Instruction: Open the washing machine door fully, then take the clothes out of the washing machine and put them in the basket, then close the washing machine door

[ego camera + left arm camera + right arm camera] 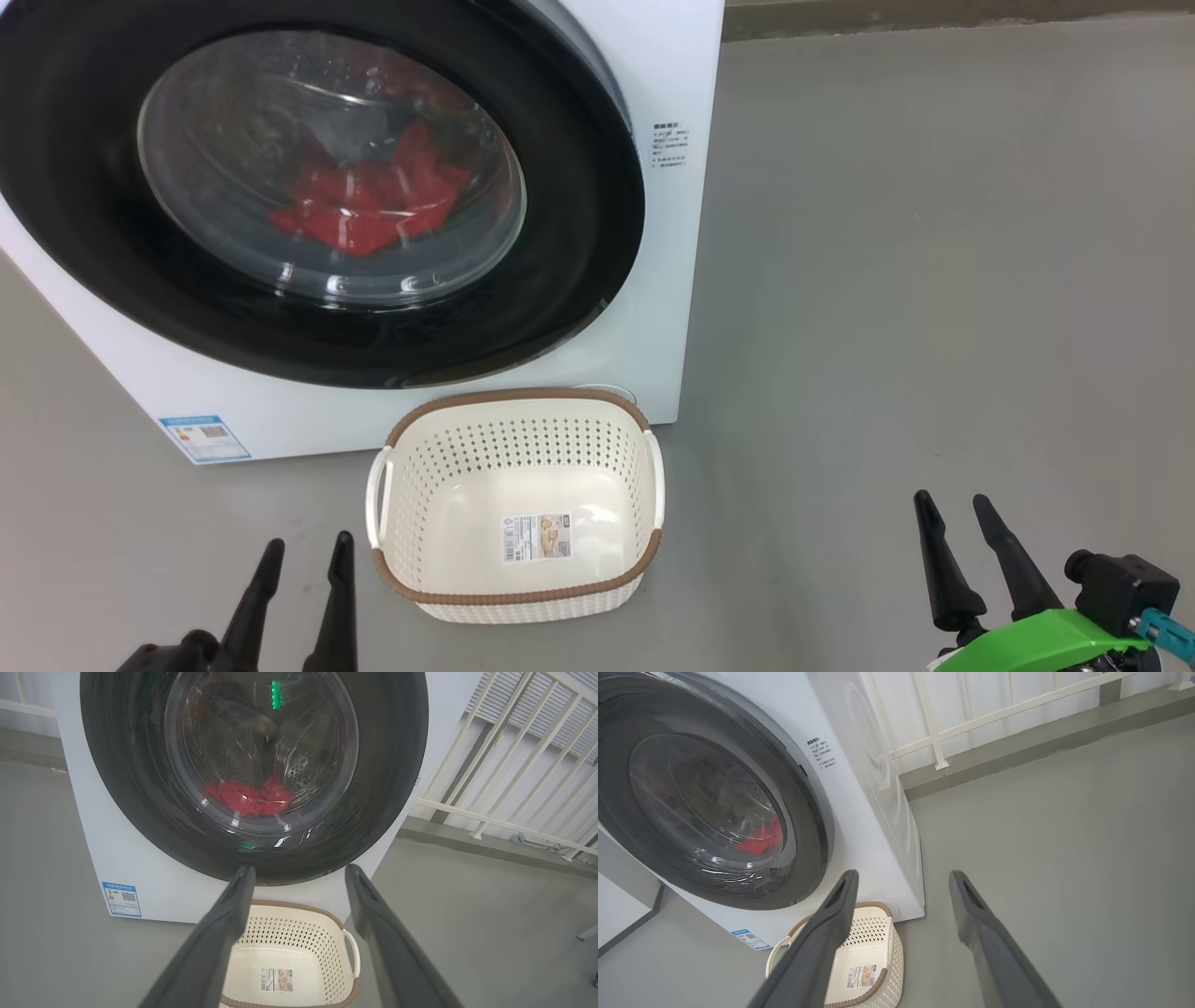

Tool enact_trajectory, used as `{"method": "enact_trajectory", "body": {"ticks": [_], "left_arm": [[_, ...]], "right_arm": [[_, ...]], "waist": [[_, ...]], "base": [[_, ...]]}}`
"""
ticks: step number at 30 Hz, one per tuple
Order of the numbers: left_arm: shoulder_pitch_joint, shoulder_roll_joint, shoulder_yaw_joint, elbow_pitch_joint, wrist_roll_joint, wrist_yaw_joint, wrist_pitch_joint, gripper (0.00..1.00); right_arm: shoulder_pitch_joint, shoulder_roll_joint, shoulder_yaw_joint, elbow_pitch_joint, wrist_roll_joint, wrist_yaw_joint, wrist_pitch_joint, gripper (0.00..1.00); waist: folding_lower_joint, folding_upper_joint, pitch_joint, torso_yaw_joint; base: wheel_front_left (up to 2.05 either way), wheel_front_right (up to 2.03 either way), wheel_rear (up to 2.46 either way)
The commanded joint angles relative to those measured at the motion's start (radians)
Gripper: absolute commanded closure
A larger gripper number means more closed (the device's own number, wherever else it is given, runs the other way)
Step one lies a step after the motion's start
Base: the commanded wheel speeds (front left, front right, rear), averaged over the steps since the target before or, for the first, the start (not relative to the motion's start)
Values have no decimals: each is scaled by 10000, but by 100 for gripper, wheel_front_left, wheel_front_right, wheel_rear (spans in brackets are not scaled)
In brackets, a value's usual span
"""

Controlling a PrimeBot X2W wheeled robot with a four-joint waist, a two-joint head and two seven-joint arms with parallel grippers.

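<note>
Kickoff: washing machine door [579, 233] shut, red clothes [364, 210] behind its glass, basket [523, 439] empty on the floor, near side of the washing machine [672, 280]. Left end effector [310, 541] and right end effector [951, 497] both spread, gripping nothing. Every step remains.

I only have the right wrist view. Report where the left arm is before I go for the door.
Observer: The left gripper is at the lower left of the head view, left of the basket. Its jaws are open and hold nothing.
Operator: Half that basket is hidden from me. Check inside it.
Observer: There is nothing in it but a sticker on its bottom.
Operator: I see just a red sliver through the glass. Describe the load.
Observer: The clothes are a crumpled red heap lying low behind the glass of the washing machine door.
</note>
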Motion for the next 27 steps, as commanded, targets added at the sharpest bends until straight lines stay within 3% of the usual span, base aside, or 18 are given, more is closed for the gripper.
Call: {"method": "enact_trajectory", "body": {"ticks": [1,16,27], "left_arm": [[1,127,225,-312,322,-56,-165,0],[257,141,172,-200,1719,-65,-608,0],[359,149,201,-85,2121,-69,-789,0]], "right_arm": [[-89,-173,157,-298,-327,3,-151,0],[202,-176,-96,-441,-1583,4,-592,0],[399,-161,-189,-544,-2074,4,-772,0]], "waist": [[-1,0,-2,-1],[-1,0,-102,-13],[-1,0,-110,-10]], "base": [[0,0,0],[0,0,0],[0,0,0]]}}
